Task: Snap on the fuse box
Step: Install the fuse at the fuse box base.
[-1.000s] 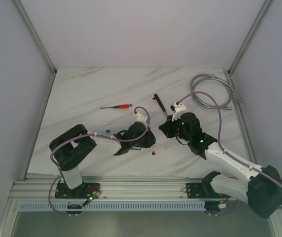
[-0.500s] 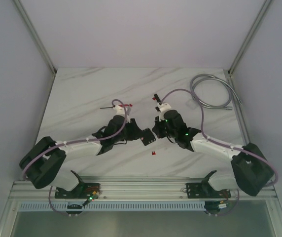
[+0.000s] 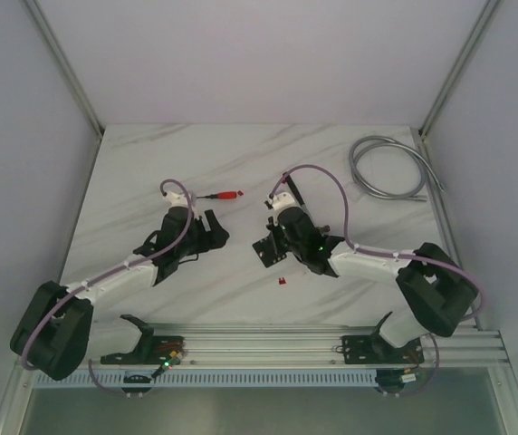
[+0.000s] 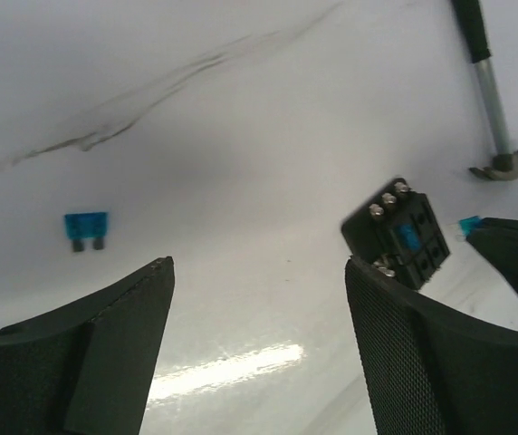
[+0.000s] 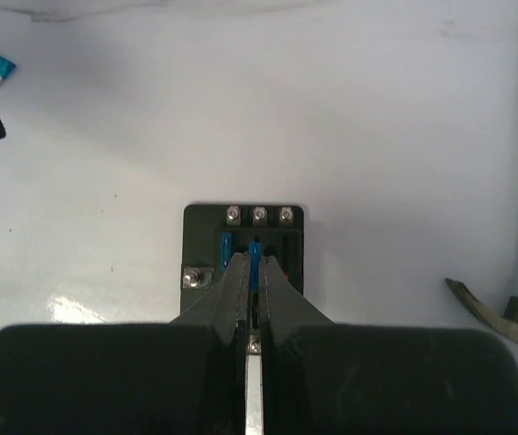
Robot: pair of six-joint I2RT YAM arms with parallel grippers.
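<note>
The fuse box [image 5: 200, 237] lies flat near the middle of the surface [image 3: 150, 172], under the right gripper [image 5: 250, 270]. That gripper is pinched tight on a blue fuse [image 5: 255, 252] held over the box's slots; I cannot tell whether the fuse touches the box. The left gripper [image 4: 259, 272] stands wide and holds nothing, left of the box and apart from it. A loose fuse [image 4: 85, 228], also blue, lies on the surface near the left gripper.
</note>
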